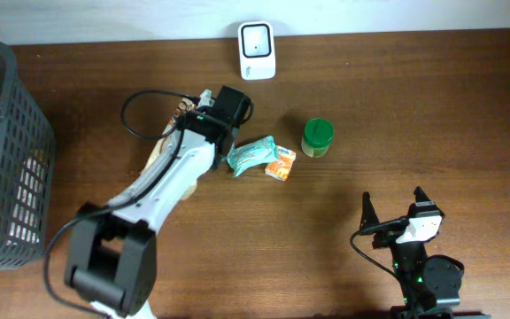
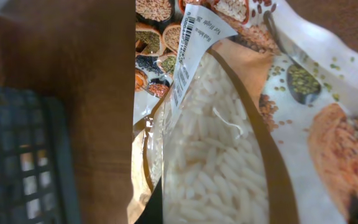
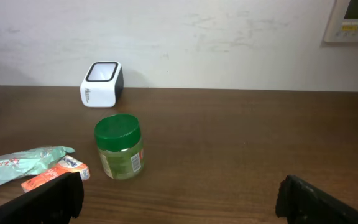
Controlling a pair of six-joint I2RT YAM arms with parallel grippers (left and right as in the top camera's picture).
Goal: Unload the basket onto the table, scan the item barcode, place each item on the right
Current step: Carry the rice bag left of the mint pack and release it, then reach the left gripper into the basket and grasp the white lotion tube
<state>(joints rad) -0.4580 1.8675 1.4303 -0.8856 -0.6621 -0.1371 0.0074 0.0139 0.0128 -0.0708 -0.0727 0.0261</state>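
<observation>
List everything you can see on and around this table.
barcode scanner: one, white, far table edge
jar: one, green lid, mid-table
teal packet: one, teal, left of jar
orange packet: one, orange, beside teal packet
rice bag: one, printed with clear window, under left gripper
basket: one, dark grey, left edge
table: one, brown
left gripper: one, black, shut, at rice bag
right gripper: one, black, open, empty
</observation>
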